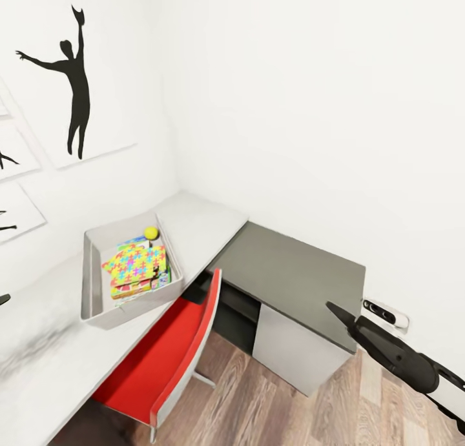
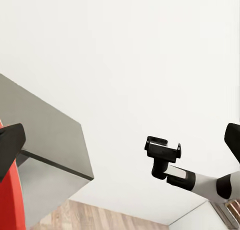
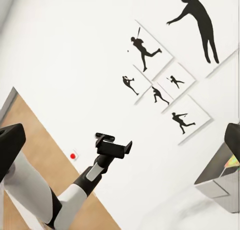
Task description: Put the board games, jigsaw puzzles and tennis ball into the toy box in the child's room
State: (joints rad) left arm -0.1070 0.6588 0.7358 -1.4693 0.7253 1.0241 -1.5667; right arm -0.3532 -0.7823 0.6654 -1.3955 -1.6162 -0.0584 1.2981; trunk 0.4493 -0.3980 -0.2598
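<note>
Worktop (image 1: 39,343): long, pale marbled top, running along the wall that carries the silhouette pictures (image 1: 71,78); meets a lower grey cabinet (image 1: 290,272) at the room corner.

Toy box (image 1: 92,278): light grey, thin-walled bin, standing upright on the worktop near its front edge. Its corner also shows in the right wrist view (image 3: 220,182).

Contents of the toy box, seen from the head camera:
- Jigsaw puzzle (image 1: 134,264): bright sheet of yellow, pink, blue and green pieces, lying on top of the pile, slightly tilted.
- Board games (image 1: 132,288): edges of flat printed boxes showing beneath and beside the puzzle; the number cannot be told.
- Tennis ball (image 1: 151,232): yellow-green, resting at the far end of the bin, just beyond the puzzle.

Chair (image 1: 161,362): red seat and back with grey shell, pushed partly under the worktop, just below the toy box.

Floor (image 1: 290,414): wood planks.

Right tool (image 1: 341,314): dark pointed fingers at the end of a black and white arm, held in the air in front of the grey cabinet, well apart from the toy box. In the right wrist view its two fingers stand wide apart at the picture edges, with nothing between them.

Left tool: fingers (image 2: 10,145) dark, spread wide at the edges of the left wrist view, holding nothing; they face the white wall and the grey cabinet.
</note>
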